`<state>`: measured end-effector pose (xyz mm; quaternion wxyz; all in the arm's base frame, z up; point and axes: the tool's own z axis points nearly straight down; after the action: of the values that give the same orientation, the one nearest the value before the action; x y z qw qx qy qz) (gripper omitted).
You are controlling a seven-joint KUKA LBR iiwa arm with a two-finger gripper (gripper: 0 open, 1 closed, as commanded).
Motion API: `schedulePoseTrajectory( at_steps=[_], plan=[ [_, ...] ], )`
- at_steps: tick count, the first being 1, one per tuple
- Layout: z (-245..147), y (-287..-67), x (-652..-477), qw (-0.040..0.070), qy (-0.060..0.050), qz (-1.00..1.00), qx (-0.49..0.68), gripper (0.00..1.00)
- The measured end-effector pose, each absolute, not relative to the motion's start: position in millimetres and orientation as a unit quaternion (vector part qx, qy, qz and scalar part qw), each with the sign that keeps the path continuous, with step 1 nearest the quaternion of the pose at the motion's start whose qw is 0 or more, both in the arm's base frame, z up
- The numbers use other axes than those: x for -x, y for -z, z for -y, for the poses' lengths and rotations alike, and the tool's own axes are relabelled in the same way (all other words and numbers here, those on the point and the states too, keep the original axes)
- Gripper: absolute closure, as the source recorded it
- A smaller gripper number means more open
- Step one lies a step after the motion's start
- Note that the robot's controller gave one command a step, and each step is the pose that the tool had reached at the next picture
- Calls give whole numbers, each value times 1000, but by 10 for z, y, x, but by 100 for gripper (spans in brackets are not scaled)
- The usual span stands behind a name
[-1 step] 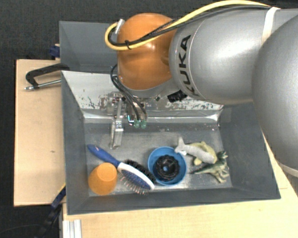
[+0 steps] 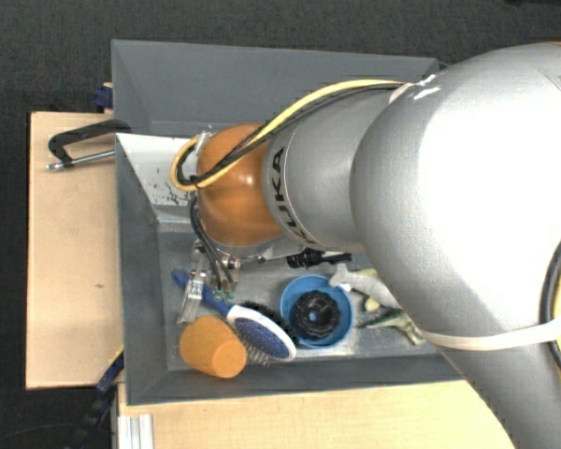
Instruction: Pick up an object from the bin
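Bright, even light falls from above. The arm [image 2: 467,185] shows a broad pale sheen on its rounded casing, the orange cover [image 2: 238,190] a softer one. Beneath them the bin [image 2: 140,279] floor lies in soft shadow.

Arm [image 2: 467,185] showing as fat silver-grey rounded segs, black KUKA lettering [image 2: 279,191] partly showing. Orange dome cover [image 2: 232,195] capping wrist, yellow + black cables [image 2: 337,95] running over it. Pincer [image 2: 198,297] looking small, bare metal.
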<state>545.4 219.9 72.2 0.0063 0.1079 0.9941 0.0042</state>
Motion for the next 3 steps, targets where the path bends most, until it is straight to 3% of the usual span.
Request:
schedulePoseTrajectory(
  at_steps=[1,2,3],
  plan=[
    [-1627,-1035,-5161,3,-2,-989,-147,0],
    [-1543,-1139,-4915,1,-1,-991,-135,0],
    [-1314,-693,-4941,0,-1,-985,-171,0]
  ],
)
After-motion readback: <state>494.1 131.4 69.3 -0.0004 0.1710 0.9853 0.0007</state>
